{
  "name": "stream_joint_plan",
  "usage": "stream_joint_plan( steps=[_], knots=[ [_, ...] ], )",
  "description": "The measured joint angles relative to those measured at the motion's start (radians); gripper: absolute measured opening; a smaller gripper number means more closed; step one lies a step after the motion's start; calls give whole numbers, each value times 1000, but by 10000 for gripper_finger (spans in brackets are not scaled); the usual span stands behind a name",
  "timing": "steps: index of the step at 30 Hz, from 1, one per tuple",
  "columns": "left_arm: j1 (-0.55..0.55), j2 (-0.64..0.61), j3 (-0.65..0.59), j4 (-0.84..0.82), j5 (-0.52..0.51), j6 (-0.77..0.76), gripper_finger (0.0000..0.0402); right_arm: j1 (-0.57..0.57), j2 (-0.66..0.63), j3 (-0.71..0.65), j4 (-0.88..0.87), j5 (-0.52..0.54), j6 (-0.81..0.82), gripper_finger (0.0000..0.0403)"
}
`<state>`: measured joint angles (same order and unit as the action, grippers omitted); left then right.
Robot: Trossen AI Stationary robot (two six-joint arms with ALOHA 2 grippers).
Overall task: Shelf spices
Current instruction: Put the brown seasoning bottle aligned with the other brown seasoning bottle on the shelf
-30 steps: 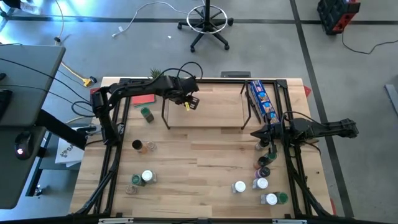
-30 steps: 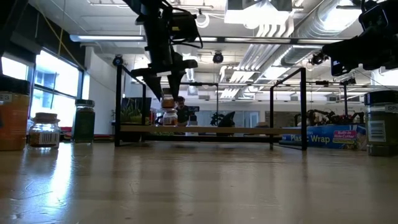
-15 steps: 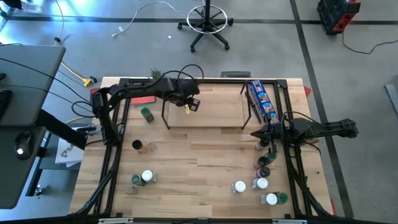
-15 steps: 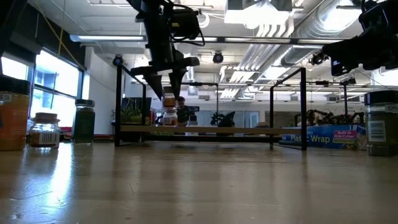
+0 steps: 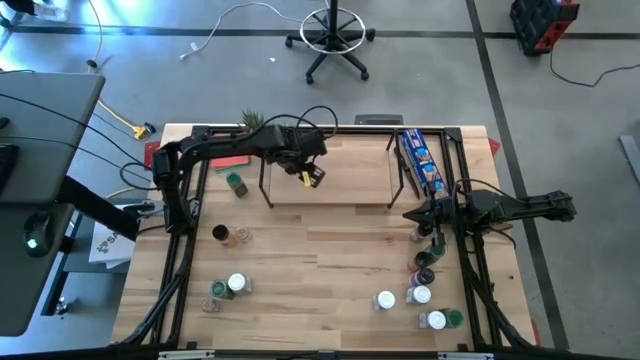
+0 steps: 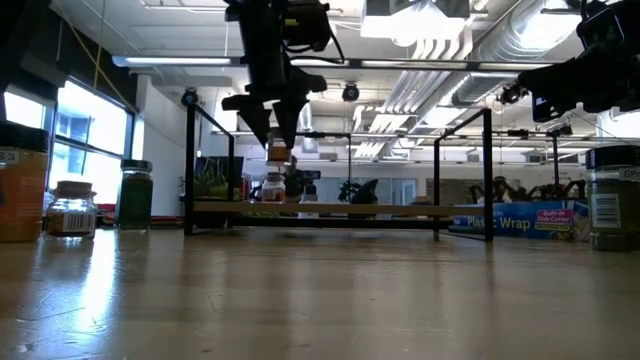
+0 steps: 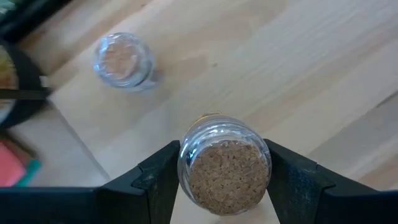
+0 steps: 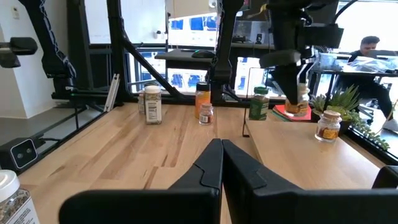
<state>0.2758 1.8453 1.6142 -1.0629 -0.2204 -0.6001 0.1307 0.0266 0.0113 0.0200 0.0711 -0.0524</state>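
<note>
Now the shelf [image 5: 340, 170] lies under my left gripper [image 7: 221, 180], clamped on a cork-topped spice jar [image 7: 224, 171] above its left end. Released this high or tilted, it could topple onto the standing jar [image 7: 123, 61] beside it.

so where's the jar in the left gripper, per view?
High: the jar over the shelf's left part.
Low: upper centre-left, above the board.
Left wrist: bottom centre, between the fingers.
Right wrist: upper right.
Shared landmark: the second jar standing on the shelf.
</note>
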Motion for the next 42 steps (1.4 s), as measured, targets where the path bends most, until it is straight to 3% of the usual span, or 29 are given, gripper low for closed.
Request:
stream_joint_plan(
  steps=[6,14,28,42],
  knots=[
    [-17,43,3,5,25,48,201,0,0,0,0,0,0,0],
    [-29,149,8,-11,35,-24,201,0,0,0,0,0,0,0],
    [40,146,9,-16,-22,-135,203,0,0,0,0,0,0,0],
    [83,146,10,-11,-45,-153,238,0,0,0,0,0,0,0]
  ],
)
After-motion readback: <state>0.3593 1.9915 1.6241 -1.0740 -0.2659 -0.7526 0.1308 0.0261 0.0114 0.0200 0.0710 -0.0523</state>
